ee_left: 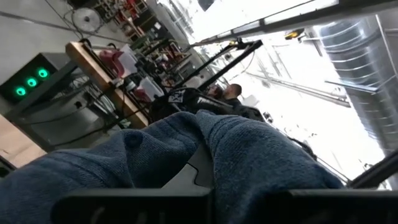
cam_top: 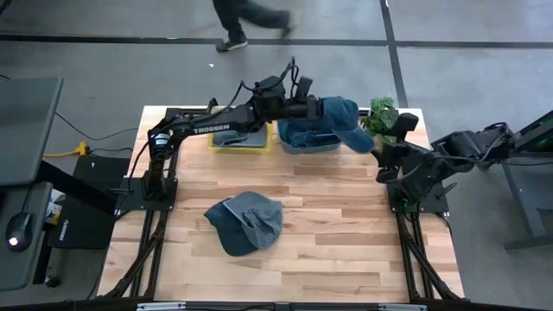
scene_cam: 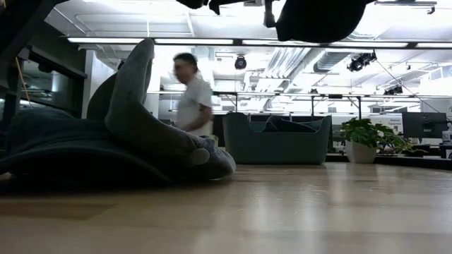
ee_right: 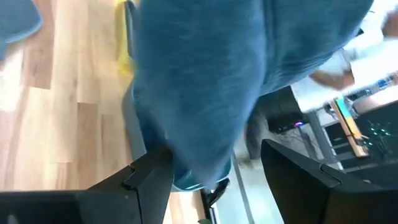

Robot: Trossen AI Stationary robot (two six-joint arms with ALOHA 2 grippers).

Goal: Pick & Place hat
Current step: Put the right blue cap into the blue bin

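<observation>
A blue hat (cam_top: 339, 115) is held aloft over the teal bin (cam_top: 308, 139) at the far edge of the surface, pinched by the left pincer (cam_top: 316, 108), whose fingers are pressed onto the fabric. The right pincer (cam_top: 380, 149) is placed just beside the hat's brim, towards the far right corner; in its wrist view its fingers are seen spread, with the cloth hanging between them but not gripped. A second hat (cam_top: 244, 221) is left lying near the middle of the surface, well apart from both arms. A yellow bin (cam_top: 238, 141) is set just beside the teal one, and a potted plant (cam_top: 381, 115) is set near the hat's brim.

The hat is judged to be partly outside the teal bin's outline, so a release here could leave it draped over the rim or fallen onto the wood. The soft cloth could also be snagged on the right pincer's spread fingers, or the plant be knocked.
</observation>
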